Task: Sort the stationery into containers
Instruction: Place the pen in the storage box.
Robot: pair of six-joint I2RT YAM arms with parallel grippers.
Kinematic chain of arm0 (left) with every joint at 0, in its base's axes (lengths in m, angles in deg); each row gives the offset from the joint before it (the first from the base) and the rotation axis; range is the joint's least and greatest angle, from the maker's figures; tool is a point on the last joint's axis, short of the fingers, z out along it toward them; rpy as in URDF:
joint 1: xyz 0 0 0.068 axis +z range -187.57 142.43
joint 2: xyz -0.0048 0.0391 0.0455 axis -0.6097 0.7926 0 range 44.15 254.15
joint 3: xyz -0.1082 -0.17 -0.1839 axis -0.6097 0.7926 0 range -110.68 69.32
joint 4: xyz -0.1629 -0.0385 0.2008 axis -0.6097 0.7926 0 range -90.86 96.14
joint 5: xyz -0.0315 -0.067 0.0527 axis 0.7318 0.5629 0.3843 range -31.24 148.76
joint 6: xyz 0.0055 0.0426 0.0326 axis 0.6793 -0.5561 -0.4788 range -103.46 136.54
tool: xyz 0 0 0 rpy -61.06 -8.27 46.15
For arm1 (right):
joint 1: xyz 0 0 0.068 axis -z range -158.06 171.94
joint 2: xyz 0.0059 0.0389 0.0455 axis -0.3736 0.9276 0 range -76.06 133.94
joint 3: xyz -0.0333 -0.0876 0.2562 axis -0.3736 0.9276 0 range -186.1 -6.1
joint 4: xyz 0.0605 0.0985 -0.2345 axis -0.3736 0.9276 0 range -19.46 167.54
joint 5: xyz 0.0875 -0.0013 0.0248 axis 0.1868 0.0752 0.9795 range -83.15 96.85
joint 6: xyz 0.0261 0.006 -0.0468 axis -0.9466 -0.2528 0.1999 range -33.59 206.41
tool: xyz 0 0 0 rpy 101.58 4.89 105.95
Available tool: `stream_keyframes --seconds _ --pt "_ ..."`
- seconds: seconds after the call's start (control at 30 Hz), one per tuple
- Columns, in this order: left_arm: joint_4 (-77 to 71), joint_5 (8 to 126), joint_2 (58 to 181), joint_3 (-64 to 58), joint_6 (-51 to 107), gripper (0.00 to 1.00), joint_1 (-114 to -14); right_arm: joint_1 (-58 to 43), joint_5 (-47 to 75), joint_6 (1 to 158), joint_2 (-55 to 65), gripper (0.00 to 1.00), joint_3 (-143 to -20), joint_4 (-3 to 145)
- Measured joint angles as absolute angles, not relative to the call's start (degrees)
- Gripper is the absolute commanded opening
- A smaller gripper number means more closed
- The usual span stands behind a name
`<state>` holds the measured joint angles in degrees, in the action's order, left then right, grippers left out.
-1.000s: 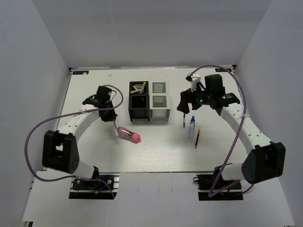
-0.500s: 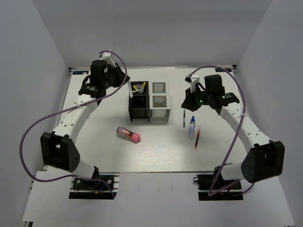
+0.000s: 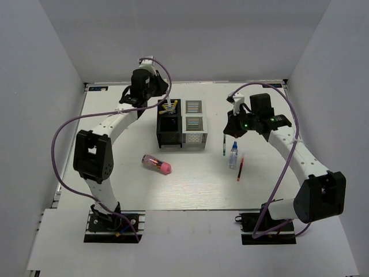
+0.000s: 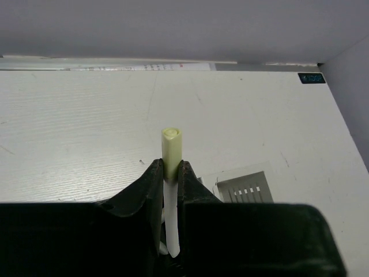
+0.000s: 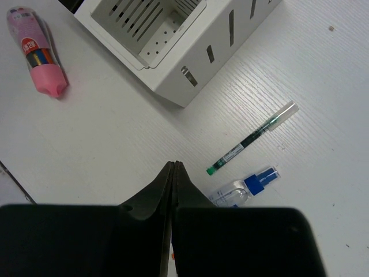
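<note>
My left gripper point(image 3: 157, 92) hangs over the back of the black container point(image 3: 169, 124), shut on a white pen with a pale yellow-green end point(image 4: 172, 149), which stands upright between the fingers point(image 4: 153, 179). Yellow pens point(image 3: 168, 107) stick out of the black container's back cell. The silver-white container point(image 3: 194, 122) adjoins it on the right. My right gripper point(image 3: 234, 126) is shut on nothing, poised above the green pen point(image 5: 253, 137) and the blue-capped bottle point(image 5: 245, 187). A red pen point(image 3: 240, 168) lies beside the bottle. The pink-and-clear cylinder point(image 3: 157, 164) lies left of centre.
The white table point(image 3: 115, 184) is boxed in by grey walls at the back and both sides. A cell of the silver-white container point(image 5: 151, 29) stands open and holds nothing, just left of the green pen. Purple cables loop off both arms.
My left arm has swung from near the pink cylinder up and back to behind the black container, carrying the white pen. My right gripper has closed from open, staying over the green pen.
</note>
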<state>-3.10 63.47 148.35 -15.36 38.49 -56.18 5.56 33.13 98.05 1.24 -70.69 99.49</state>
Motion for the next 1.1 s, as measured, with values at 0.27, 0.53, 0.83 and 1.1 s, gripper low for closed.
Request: stream_keyframes --seconds 0.27,0.53,0.83,1.1 --pt "-4.4 60.4 151.8 -15.1 36.5 0.09 -58.6 6.2 32.9 98.6 1.2 0.22 -70.7 99.5" --pt "-5.1 56.3 151.9 -11.3 34.6 0.29 -60.2 7.0 32.9 98.6 1.2 0.25 -70.7 99.5" --pt "-5.1 54.7 150.7 -8.7 33.1 0.77 -61.1 7.5 33.0 98.7 1.2 0.54 -70.7 99.6" --pt "-1.3 54.7 145.2 -12.4 32.0 0.93 -61.4 7.9 32.3 97.7 1.5 0.54 -70.7 100.0"
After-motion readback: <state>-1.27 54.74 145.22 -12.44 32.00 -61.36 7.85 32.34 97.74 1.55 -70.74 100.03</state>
